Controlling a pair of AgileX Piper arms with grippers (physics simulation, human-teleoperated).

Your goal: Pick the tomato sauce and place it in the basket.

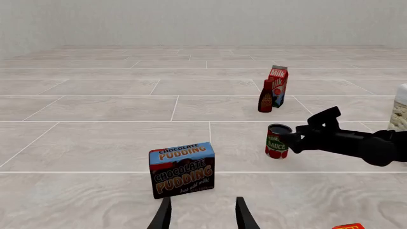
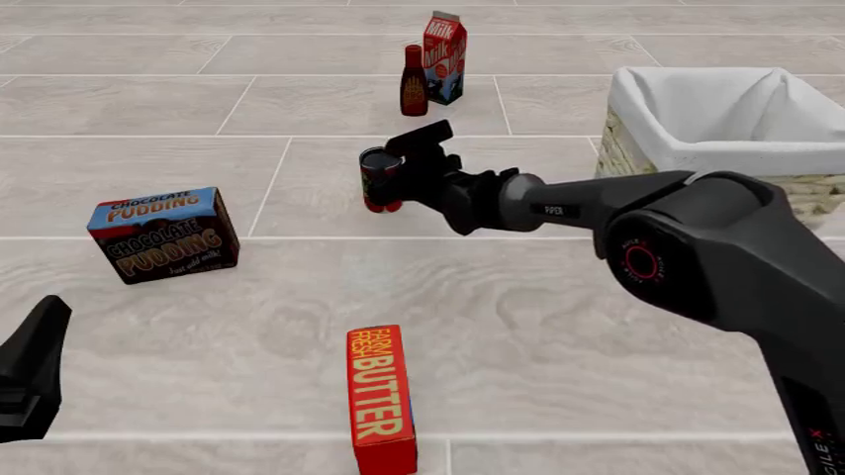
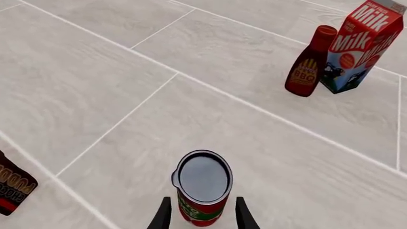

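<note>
Front view: tomato sauce (image 2: 380,180) between right jaws, well apart from basket (image 2: 620,148).

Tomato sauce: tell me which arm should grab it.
Right. The right gripper already straddles the tomato sauce, one finger on each side, and the basket stands upright at the right. The left gripper hangs back, near the chocolate pudding box.

Between the black right gripper (image 3: 203,214) fingers stands a small red-labelled tin can with green band and grey top (image 3: 202,188). Beyond it: dark red bottle (image 3: 310,62), red-and-blue milk carton (image 3: 359,45). Blue-and-brown pudding box (image 2: 164,235), red butter box with yellow lettering (image 2: 379,398), straw-coloured white-lined basket (image 2: 700,134).
</note>
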